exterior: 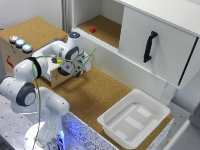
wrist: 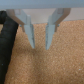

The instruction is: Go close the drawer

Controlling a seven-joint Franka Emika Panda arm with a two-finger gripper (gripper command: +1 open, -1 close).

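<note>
- White tub (exterior: 134, 119): nearest you, on cork counter (exterior: 95, 92).
- End effector (exterior: 76, 70): fingers spread, empty, at the drawer (exterior: 59, 76).
- Step: approach; next, push front inward.

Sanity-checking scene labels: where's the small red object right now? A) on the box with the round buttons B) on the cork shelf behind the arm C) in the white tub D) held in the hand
B: in the exterior view the small red object sits on the recessed cork shelf, apart from the white tub and the hand.
</note>
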